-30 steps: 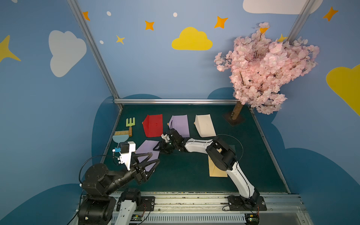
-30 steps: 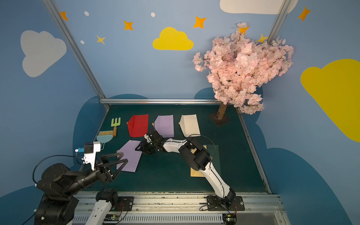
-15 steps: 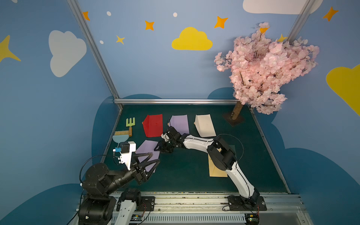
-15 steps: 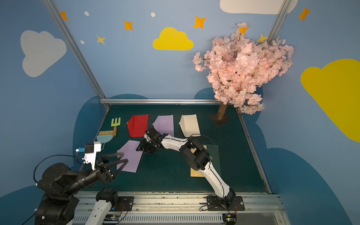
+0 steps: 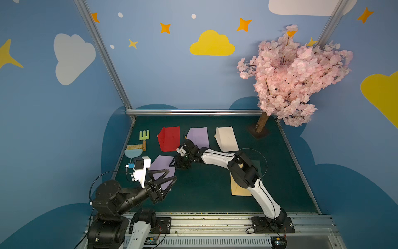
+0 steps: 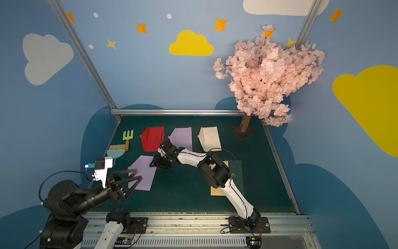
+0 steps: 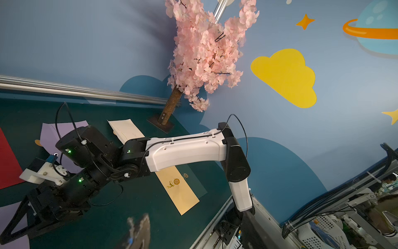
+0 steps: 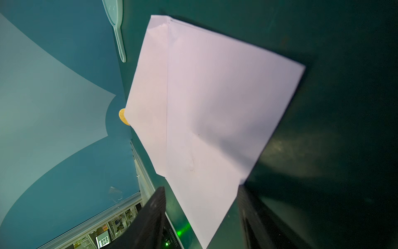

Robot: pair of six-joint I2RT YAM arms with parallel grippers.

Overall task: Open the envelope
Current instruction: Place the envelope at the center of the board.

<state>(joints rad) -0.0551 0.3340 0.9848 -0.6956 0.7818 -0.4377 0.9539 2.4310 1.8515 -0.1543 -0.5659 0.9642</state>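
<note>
The left hand [image 5: 174, 174] hangs above the table [image 5: 204, 194] with its jaws spread and nothing between them. The near lilac envelope [image 5: 161, 166] lies flat just ahead of it. Beyond this hand, to its left, lie a brush [image 5: 134, 151] and a rake [image 5: 144, 138].

The right hand [image 5: 175, 163] sits low at that envelope's far right corner. In the right wrist view its fingers [image 8: 155, 215] stand apart, gripping nothing, with the corner between them. The pointed flap and its gold seal [image 8: 123, 116] are at the end away from the hand.

Just behind the right hand lie a red envelope [image 5: 169, 139] and a far lilac envelope [image 5: 199, 137], with a cream envelope [image 5: 227, 139] further right. A tan envelope [image 5: 238, 189] lies under the right arm. A tree [image 5: 297, 75] stands well off to the right.
</note>
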